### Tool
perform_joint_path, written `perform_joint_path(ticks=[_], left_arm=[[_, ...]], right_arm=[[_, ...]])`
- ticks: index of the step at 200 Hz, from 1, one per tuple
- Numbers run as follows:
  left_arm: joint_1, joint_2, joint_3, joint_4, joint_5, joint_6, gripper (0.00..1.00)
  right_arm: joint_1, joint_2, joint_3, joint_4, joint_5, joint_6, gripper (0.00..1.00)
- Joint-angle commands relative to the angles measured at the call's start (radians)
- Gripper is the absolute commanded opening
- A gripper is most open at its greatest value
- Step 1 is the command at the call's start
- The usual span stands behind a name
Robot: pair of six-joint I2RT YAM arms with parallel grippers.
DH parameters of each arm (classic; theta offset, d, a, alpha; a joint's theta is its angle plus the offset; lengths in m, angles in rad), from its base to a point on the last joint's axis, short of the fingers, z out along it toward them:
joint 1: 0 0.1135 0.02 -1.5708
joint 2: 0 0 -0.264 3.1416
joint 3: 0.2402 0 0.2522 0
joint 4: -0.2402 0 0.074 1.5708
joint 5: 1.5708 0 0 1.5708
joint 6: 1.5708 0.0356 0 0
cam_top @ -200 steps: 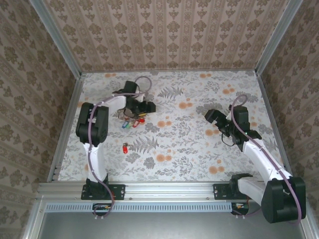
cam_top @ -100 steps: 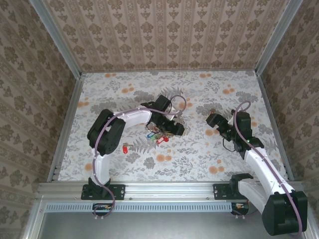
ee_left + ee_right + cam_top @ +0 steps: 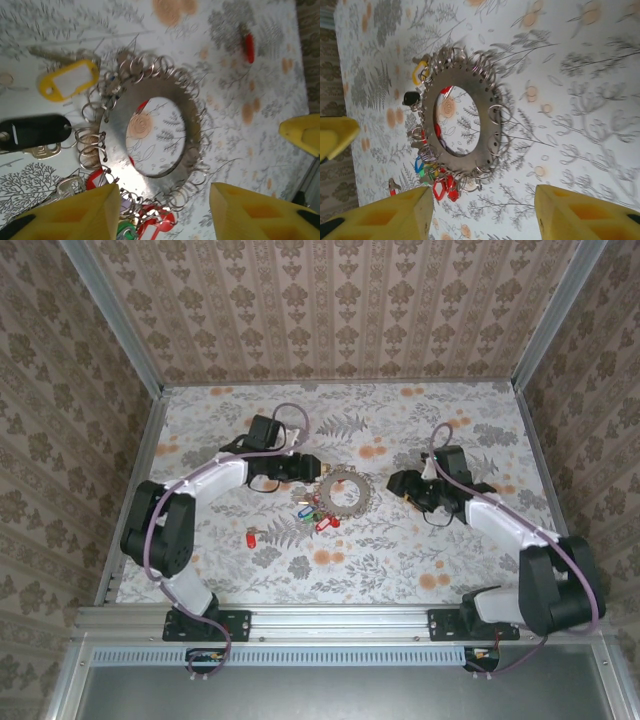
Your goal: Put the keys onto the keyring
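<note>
The keyring [image 3: 345,490], a flat grey toothed ring hung with many small wire loops, lies on the flowered table [image 3: 400,550]. Several keys [image 3: 317,516] with red, blue, green and yellow tags cluster at its near-left rim. One red key [image 3: 250,537] lies alone farther left. My left gripper [image 3: 305,469] stands open just left of the ring, and my right gripper [image 3: 398,483] stands open just right of it. In the left wrist view the keyring [image 3: 117,117] sits ahead of the open left gripper [image 3: 162,187]. In the right wrist view the keyring [image 3: 490,122] sits beyond the open right gripper [image 3: 482,190].
Metal rails [image 3: 135,490] and patterned walls [image 3: 340,310] enclose the table on three sides. A yellow tag [image 3: 67,80] and a black tag [image 3: 35,131] lie by the ring's left side. Another red key [image 3: 248,47] shows at the left wrist view's top right.
The left arm carried the keyring with its keys from the far left to the middle, then drew back off it. The right gripper swung left toward the ring.
</note>
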Motion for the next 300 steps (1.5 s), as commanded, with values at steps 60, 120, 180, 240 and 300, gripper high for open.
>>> perform_joint_path(ticks=[60,120,180,240,300], left_arm=[[-0.056,0.119,0.056,-0.009,0.004,-0.019,0.31],[-0.088,0.193,0.106,-0.032,-0.012,-0.001,0.26],[-0.090,0.247,0.103,-0.052,-0.057,0.003,0.21],[-0.099,0.298,0.082,-0.067,-0.021,0.102,0.15],[-0.097,0.357,0.122,-0.102,0.016,0.204,0.12]], right_arm=[[0.027,0.400,0.340,-0.090,-0.057,-0.153,0.49],[0.027,0.586,0.529,-0.159,-0.094,-0.213,0.50],[0.027,0.683,0.567,-0.166,-0.169,-0.232,0.50],[0.036,0.690,0.561,-0.243,-0.276,-0.339,0.48],[0.038,0.659,0.543,-0.278,-0.306,-0.407,0.45]])
